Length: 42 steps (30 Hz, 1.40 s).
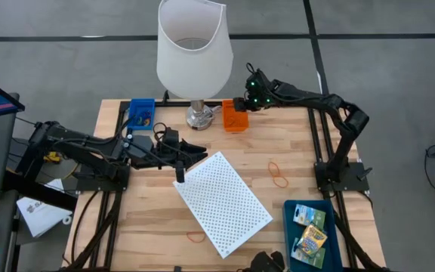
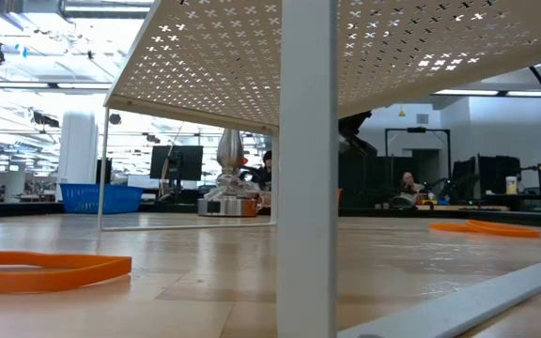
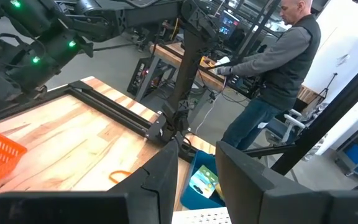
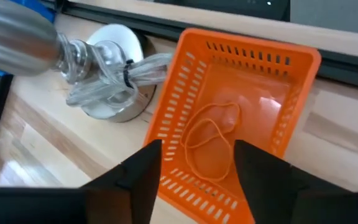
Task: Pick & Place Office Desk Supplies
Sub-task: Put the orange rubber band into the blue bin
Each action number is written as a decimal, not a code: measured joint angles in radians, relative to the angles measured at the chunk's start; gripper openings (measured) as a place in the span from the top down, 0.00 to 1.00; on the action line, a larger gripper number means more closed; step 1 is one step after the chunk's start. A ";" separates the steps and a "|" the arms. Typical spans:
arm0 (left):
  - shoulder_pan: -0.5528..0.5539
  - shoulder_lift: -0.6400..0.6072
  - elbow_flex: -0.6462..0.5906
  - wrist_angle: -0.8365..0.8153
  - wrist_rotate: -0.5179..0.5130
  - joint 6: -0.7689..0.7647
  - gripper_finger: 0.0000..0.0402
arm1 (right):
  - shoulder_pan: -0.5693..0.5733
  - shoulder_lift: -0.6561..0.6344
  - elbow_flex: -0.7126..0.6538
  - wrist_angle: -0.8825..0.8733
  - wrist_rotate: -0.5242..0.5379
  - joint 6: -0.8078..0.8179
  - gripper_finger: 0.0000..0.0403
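My right gripper (image 4: 197, 168) hangs open above the orange basket (image 4: 291, 68) at the table's far edge, its fingers slanting down. A thin orange rubber band (image 4: 213, 140) lies on the basket's floor under them, touching neither finger. More orange rubber bands lie on the table at the right (image 1: 278, 175) and near the front (image 1: 195, 236). At least three small printed packs (image 1: 310, 227) lie in a teal tray (image 1: 331, 208) at the front right. My left gripper (image 1: 196, 153) is held level above the far corner of the white perforated shelf (image 1: 225, 204), open, with nothing between its fingers (image 3: 160, 180).
A big white lamp (image 1: 191, 49) stands on its metal base (image 1: 199, 117) between the orange basket and a blue basket (image 1: 141, 113). The perforated shelf stands on legs (image 2: 306, 188) mid-table. A person (image 3: 284, 68) stands beyond the table's right side.
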<state>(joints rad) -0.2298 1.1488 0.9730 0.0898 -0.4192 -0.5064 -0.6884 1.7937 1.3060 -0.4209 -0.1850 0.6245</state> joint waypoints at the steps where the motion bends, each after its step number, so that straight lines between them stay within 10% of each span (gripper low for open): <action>1: 0.000 0.000 0.000 0.000 0.000 0.000 0.74 | 0.000 -0.002 0.000 0.003 0.002 0.001 0.50; 7: -0.009 0.000 0.000 -0.005 0.017 0.000 0.74 | 0.001 -0.003 0.000 0.004 -0.001 0.003 0.48; 10: -0.051 0.000 0.002 -0.081 0.182 -0.024 0.74 | 0.001 -0.003 0.000 0.002 -0.001 0.003 0.48; 16: -0.360 0.000 0.001 -0.329 0.318 -0.423 0.74 | -0.001 -0.045 0.000 -0.019 -0.008 -0.029 0.49; 24: -0.808 0.142 0.050 -0.291 -0.107 -0.883 0.76 | -0.009 -0.128 0.000 -0.016 0.030 -0.050 0.49; 34: -0.806 0.550 0.217 -0.477 -0.126 -1.094 0.85 | -0.073 -0.225 0.000 -0.028 0.034 -0.064 0.49; 42: -0.726 0.659 0.218 -0.754 -0.214 -1.090 0.60 | -0.115 -0.285 0.000 -0.071 0.054 -0.115 0.49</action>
<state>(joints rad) -0.9557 1.8076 1.1912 -0.6637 -0.6327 -1.5967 -0.8030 1.5091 1.3060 -0.4914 -0.1310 0.5093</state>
